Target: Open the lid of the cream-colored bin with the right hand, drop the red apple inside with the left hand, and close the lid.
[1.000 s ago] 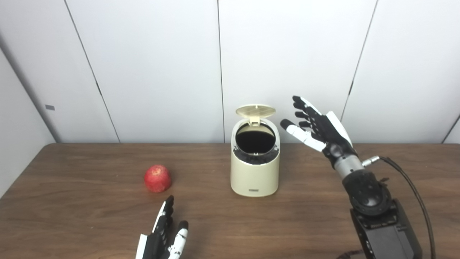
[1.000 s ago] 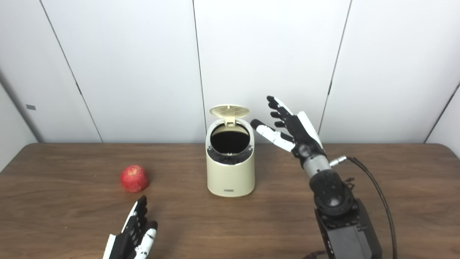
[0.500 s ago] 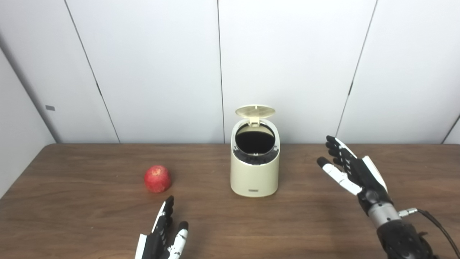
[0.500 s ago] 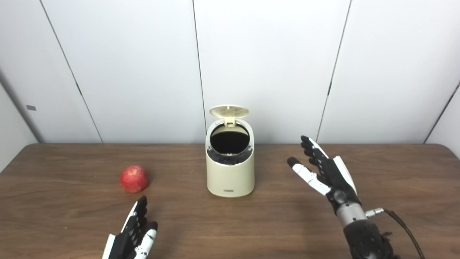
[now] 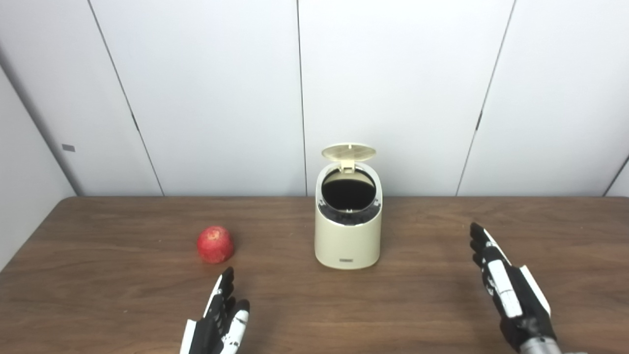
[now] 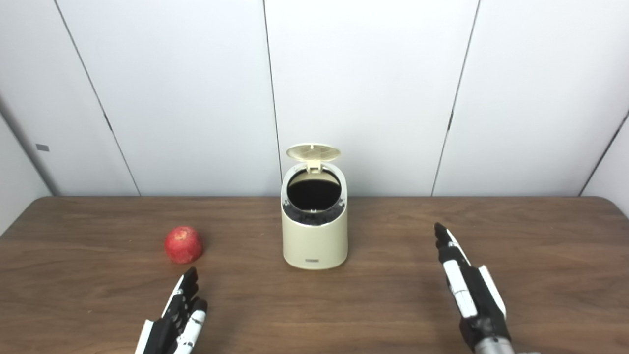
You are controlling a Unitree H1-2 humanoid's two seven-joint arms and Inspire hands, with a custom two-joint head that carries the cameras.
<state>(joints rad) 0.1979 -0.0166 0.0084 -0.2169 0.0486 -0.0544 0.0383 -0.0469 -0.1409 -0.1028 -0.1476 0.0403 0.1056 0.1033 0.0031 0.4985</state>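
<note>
We see both views bright and evenly lit from above, sharp throughout; soft faint shadows lie on the bench (image 5: 123, 275), a mild sheen on its wood, no glare or blur

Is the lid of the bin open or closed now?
Open. The lid stands raised behind the bin, and the dark round opening shows.

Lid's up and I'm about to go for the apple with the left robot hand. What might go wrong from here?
1. The apple is round and lies loose on the table; the open left robot hand may nudge it and roll it away.
2. The bin opening is not much wider than the apple, so an off-centre drop may bounce off the rim.
3. The raised lid could be knocked shut.
</note>
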